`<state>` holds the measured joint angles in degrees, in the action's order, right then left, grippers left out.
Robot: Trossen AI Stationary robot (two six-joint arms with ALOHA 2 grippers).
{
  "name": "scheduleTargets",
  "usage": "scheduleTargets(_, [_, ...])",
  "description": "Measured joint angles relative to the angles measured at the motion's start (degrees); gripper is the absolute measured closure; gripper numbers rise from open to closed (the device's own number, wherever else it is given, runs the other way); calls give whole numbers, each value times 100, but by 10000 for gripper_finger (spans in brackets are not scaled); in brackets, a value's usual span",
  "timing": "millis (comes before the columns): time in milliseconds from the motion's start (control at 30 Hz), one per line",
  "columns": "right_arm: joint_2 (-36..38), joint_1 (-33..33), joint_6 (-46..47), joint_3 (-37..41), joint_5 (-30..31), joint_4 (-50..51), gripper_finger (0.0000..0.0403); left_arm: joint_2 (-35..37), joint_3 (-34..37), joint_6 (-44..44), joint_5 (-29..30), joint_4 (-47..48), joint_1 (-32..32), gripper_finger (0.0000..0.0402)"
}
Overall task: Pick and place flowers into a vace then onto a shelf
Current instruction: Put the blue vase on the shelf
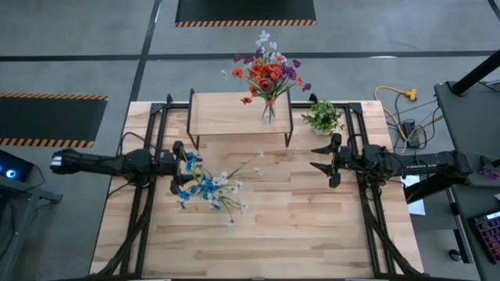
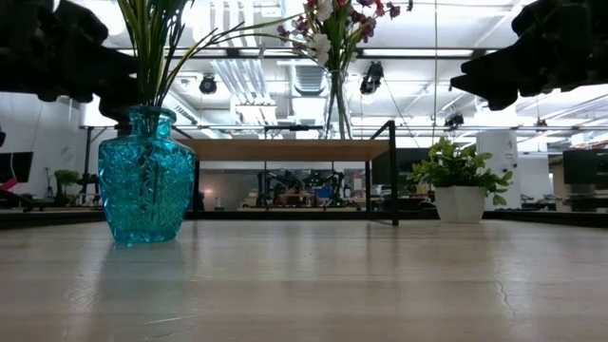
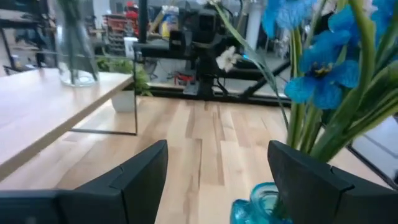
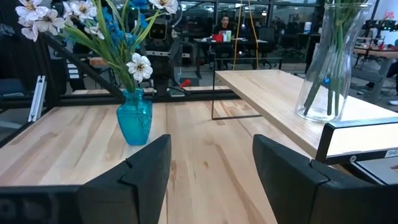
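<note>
Both hands gape: left hand (image 1: 190, 165) just beside the blue vase (image 2: 145, 177) of flowers (image 1: 209, 187), right hand (image 1: 322, 160) at three o'clock.

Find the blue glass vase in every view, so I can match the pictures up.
High view: blue vase left of centre, mostly under its flowers, by the left pincer.
Low view: left side, on the table.
Left wrist view: only its rim shows, bottom edge.
Right wrist view: left of centre.
Shared landmark: the shelf with the clear vase.
</note>
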<state>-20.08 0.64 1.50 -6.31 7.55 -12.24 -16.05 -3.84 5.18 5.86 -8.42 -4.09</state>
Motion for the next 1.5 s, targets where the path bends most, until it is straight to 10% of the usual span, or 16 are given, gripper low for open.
scheduleTargets(667, [1,0,33,0,0,1,184,-882,-535,493,-1038,1235,-158,142])
scheduleTargets(1500, [-1,0,2,0,0,1,184,-2365,-445,638,-1023,53,-201,94])
